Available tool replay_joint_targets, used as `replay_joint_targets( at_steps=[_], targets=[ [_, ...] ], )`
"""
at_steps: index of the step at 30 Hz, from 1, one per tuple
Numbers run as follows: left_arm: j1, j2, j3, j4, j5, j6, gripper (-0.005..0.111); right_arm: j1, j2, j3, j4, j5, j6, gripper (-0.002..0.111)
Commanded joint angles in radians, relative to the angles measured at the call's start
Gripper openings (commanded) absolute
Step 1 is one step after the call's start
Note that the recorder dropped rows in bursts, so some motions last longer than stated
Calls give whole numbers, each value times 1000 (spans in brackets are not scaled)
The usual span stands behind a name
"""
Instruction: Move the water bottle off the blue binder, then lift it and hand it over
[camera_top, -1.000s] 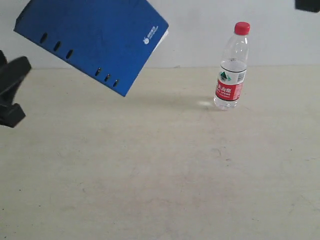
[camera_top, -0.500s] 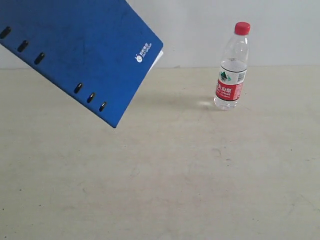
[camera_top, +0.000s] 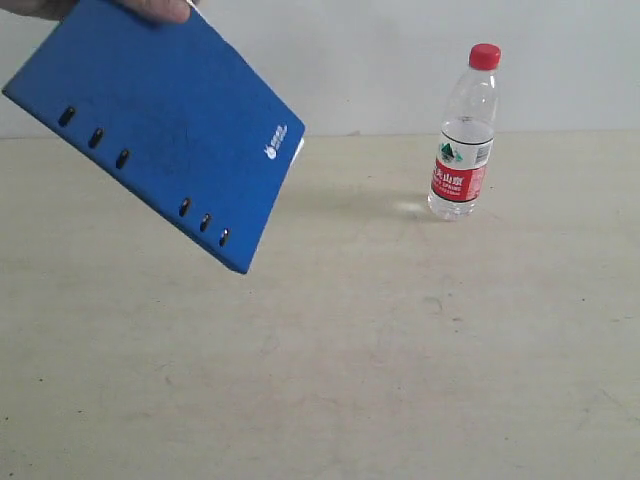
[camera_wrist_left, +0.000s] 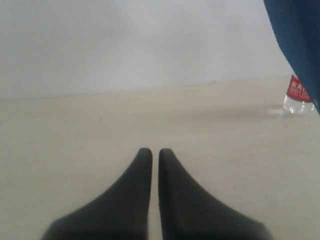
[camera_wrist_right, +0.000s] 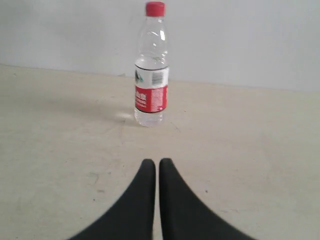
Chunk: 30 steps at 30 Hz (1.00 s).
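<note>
The exterior view alone shows the blue binder (camera_top: 160, 125) whole, tilted in the air above the table (camera_top: 330, 370), a human hand (camera_top: 150, 10) gripping its top edge; the left wrist view catches only a blue corner and the bottle's base; the right wrist view shows the water bottle (camera_wrist_right: 151, 67) upright on the table, well apart from the binder, straight ahead of the right gripper (camera_wrist_right: 157, 167), whose jaws are pressed together; the left gripper (camera_wrist_left: 151, 156) is likewise pressed together, holding nothing; the table is pale, scuffed beige, backed by a plain grey-white wall (camera_top: 400, 60); since 1 second ago the binder has shifted left and lower, the hand has appeared, and the dark arm at the left edge has gone.
</note>
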Motion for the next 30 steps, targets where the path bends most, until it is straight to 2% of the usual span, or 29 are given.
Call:
replay_joint_targets(
  at_steps=[1, 5, 11, 16, 17, 21, 23, 27, 30],
  targets=[
    [-1, -4, 4, -13, 77, -12, 4, -1, -5, 15, 12, -35, 67, 0],
    [-1, -4, 4, -9, 19, 28, 4, -1, -7, 15, -3, 12, 84, 0],
    [-1, -44, 4, -9, -97, 43, 4, -1, -60, -6, -58, 285, -11, 0],
    [-1, -308, 4, -9, -119, 77, 4, -1, -253, -42, -40, 366, -24, 0],
    [-1, -308, -2, -6, -129, 77, 4, -1, -266, -44, -22, 392, -30, 0],
    [1, -294, -2, 2, -58, 158, 4, -1, -266, -43, -26, 451, -62, 0],
    [16, -297, 4, -14, -69, 164, 4, -1, -266, -30, -40, 449, -69, 0],
    [24, -297, 4, -27, 235, 77, 4, -1, -266, 15, -43, 418, -57, 0],
    [24, -297, 4, -36, 197, 5, 4, -1, -266, 15, -43, 343, -46, 0]
  ],
)
